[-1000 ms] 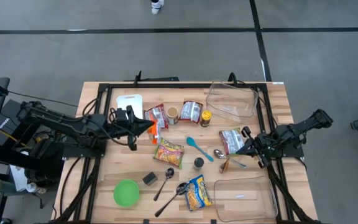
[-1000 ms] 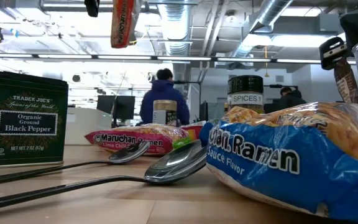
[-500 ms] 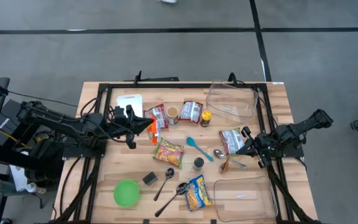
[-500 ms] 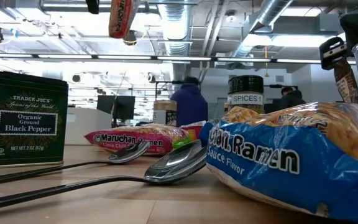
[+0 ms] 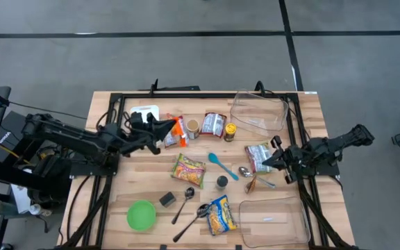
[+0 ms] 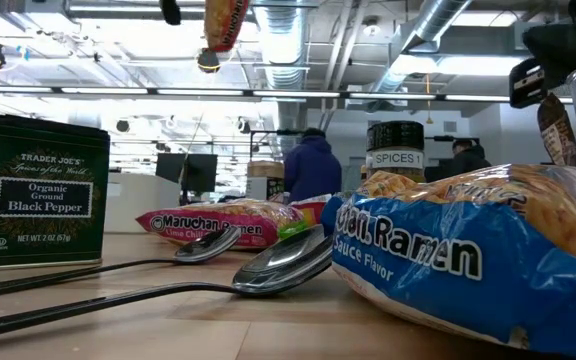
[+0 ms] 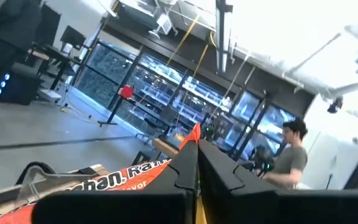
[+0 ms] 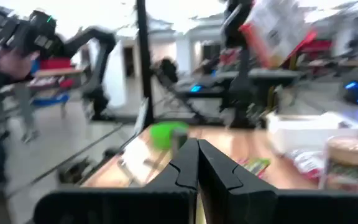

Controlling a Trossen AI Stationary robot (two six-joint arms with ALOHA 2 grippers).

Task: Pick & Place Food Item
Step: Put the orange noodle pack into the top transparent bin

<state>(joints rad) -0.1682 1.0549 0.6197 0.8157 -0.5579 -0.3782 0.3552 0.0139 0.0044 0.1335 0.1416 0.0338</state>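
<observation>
My left gripper [image 5: 169, 129] is shut on an orange ramen packet [image 5: 180, 130] held above the table's far left part. The packet also shows at the top of the low view [image 6: 223, 20] and beside the fingers in the left wrist view [image 7: 114, 180]. My right gripper [image 5: 273, 159] is shut and empty, over the near edge of a red-and-white ramen packet [image 5: 258, 154] that lies flat on the table at the right. Its shut fingers show in the right wrist view [image 8: 197, 163]. My left gripper pinches the orange packet between its two fingers at one edge; an orange corner [image 7: 194, 132] sticks out past the fingertips. The fingers come about level from the table's left. The packet is lifted clear of the table and hangs down in the low view.
A clear tub [image 5: 259, 111] stands at the far right, another [image 5: 273, 221] at the near right. A green bowl [image 5: 141, 215], spoons [image 5: 186, 201], a pepper tin [image 5: 167, 199], a spice jar [image 5: 221, 182] and ramen packets [image 5: 189, 170], [image 5: 221, 214] lie mid-table. A person [image 6: 313, 165] stands beyond.
My left gripper has carried the orange packet toward the table's far edge and a little to the right, still shut on it; the packet stays clear of the table. A person in the room behind has walked to the right.
</observation>
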